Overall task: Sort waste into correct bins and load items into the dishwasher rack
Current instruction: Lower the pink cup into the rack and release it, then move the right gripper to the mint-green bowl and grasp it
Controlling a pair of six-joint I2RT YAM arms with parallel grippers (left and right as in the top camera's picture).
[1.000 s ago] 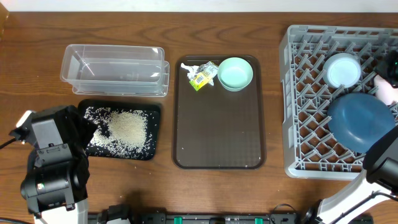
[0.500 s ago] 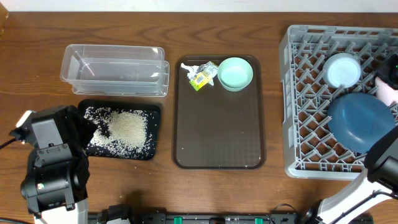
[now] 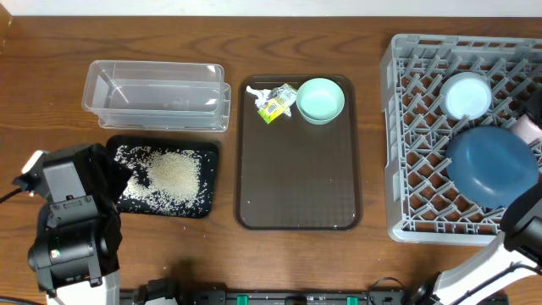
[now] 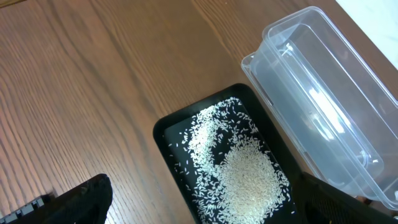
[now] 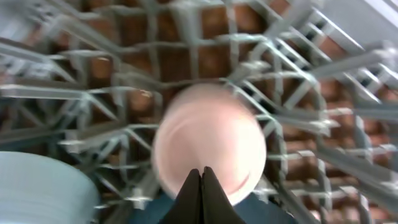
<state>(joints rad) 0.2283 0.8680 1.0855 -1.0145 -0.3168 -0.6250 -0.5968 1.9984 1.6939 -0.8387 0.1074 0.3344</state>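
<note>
The rice heap (image 3: pixel 174 174) lies in the black tray (image 3: pixel 209 151), also seen in the left wrist view (image 4: pixel 245 177). The clear tub (image 3: pixel 157 95) stands behind it. The crumpled wrapper (image 3: pixel 275 103) and a pale aqua bowl (image 3: pixel 320 100) sit on the brown tray. The grey rack (image 3: pixel 423 127) holds the dark-blue dish (image 3: pixel 491 165), a whitish light-blue bowl (image 3: pixel 467 95) and the pink-inside cup (image 3: pixel 525 127). My left gripper (image 4: pixel 202 190) is open and empty above the rice tray. My right gripper (image 5: pixel 202 177) is shut and empty over the cup (image 5: pixel 211 134). The wooden stick is out of view.
The brown serving tray (image 3: pixel 296 195) lies between the bins and the rack. My left arm (image 3: pixel 72 216) stands at the front left beside the black tray. Part of my right arm (image 3: pixel 525 224) overlaps the rack's front right corner.
My right gripper is still over the cup. The cup stays in the rack. The left arm has not moved.
</note>
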